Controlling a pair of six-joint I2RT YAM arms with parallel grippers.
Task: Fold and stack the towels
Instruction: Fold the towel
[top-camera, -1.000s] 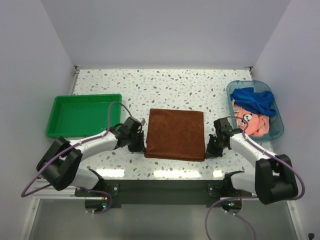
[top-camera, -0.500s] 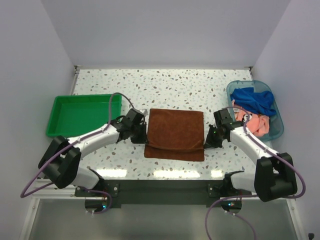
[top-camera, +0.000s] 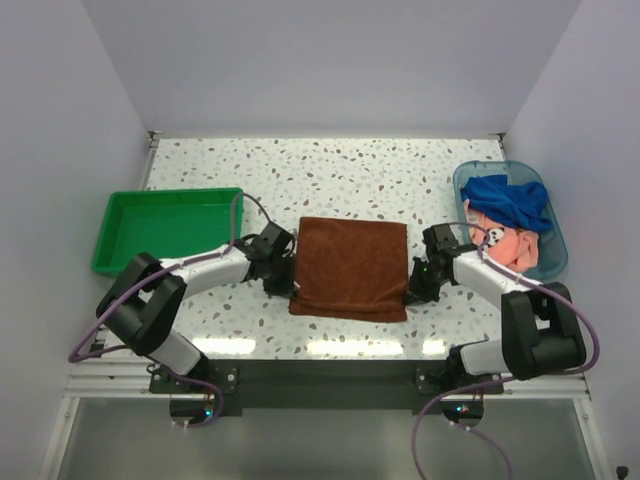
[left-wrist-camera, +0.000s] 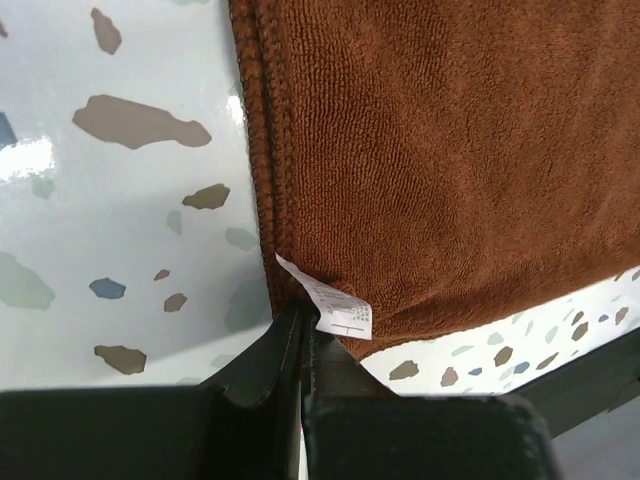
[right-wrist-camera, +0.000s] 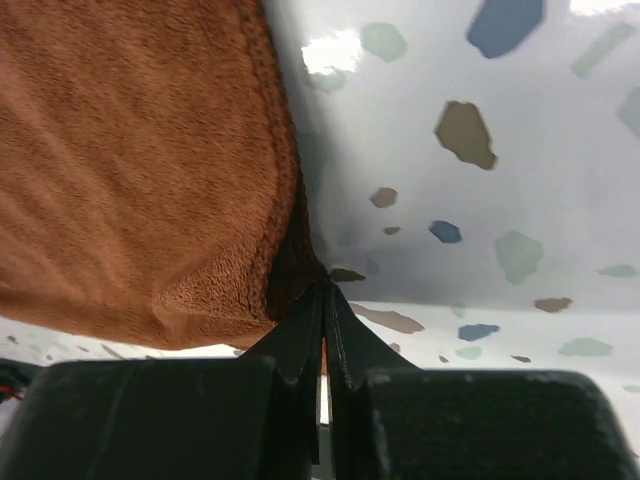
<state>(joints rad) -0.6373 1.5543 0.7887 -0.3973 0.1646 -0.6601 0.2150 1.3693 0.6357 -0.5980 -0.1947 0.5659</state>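
A rust-brown towel (top-camera: 350, 265) lies spread in the middle of the table. My left gripper (top-camera: 291, 284) is shut on its near left corner, and in the left wrist view the fingertips (left-wrist-camera: 300, 312) pinch the brown pile (left-wrist-camera: 430, 150) right beside a white label (left-wrist-camera: 335, 305). My right gripper (top-camera: 411, 288) is shut on the near right corner. In the right wrist view the towel (right-wrist-camera: 140, 160) bunches into the closed gripper (right-wrist-camera: 325, 292). A royal blue towel (top-camera: 510, 198) and a pink one (top-camera: 507, 250) lie crumpled in the tub.
A green plastic tray (top-camera: 170, 193) stands at the left, just beyond my left arm. A clear blue tub (top-camera: 558, 245) holding the other towels stands at the right edge. Speckled table top (top-camera: 330, 170) stretches behind the brown towel to the back wall.
Both grippers have shifted a little away from the near edge and in against the towel's sides while holding its corners. The towel's near edge has lifted and rumpled slightly.
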